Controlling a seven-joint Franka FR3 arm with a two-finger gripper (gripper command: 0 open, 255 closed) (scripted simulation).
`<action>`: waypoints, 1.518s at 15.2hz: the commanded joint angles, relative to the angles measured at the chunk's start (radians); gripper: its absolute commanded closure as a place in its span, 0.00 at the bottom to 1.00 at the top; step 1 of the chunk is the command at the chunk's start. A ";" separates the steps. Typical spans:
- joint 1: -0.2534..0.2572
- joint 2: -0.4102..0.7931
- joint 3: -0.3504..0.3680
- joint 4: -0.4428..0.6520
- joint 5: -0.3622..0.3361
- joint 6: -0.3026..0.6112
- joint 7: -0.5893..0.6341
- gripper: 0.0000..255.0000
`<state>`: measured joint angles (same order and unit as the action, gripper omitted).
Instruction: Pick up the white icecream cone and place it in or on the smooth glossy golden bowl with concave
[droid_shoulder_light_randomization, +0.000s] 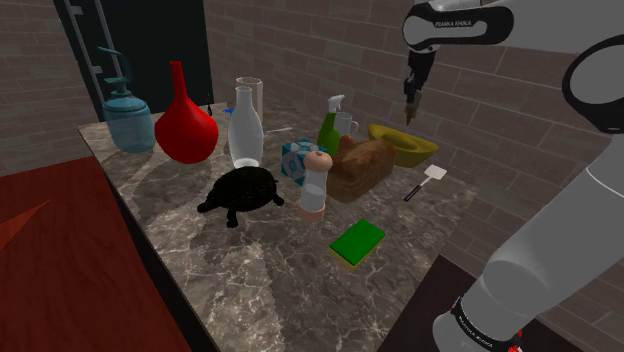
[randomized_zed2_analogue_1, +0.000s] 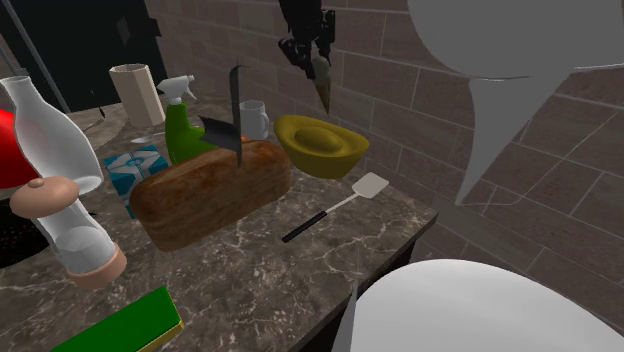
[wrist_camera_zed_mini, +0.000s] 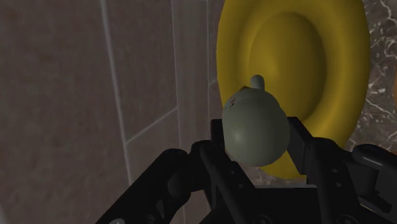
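Golden bowl (wrist_camera_zed_mini: 299, 57) is overhung by an ice cream cone (wrist_camera_zed_mini: 254, 127), which is clasped between the black jaws, tip pointed down.

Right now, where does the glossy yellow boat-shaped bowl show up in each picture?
Shoulder view: the glossy yellow boat-shaped bowl is right of centre, just past the brown bread loaf.
Second exterior view: the bowl is upper middle, beyond the white spatula.
Wrist view: the bowl lies just beyond the black gripper.
Shared landmark: the pale ice cream cone clasped in the gripper, hanging above the bowl.
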<state>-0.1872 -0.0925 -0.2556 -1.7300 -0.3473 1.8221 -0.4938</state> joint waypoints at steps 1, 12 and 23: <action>-0.001 -0.005 -0.001 -0.032 -0.003 0.026 0.008 1.00; -0.002 -0.011 -0.003 -0.098 -0.011 0.084 0.027 1.00; 0.014 -0.024 0.020 0.007 -0.007 -0.040 0.023 0.00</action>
<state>-0.1776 -0.1204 -0.2410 -1.7557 -0.3566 1.8138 -0.4700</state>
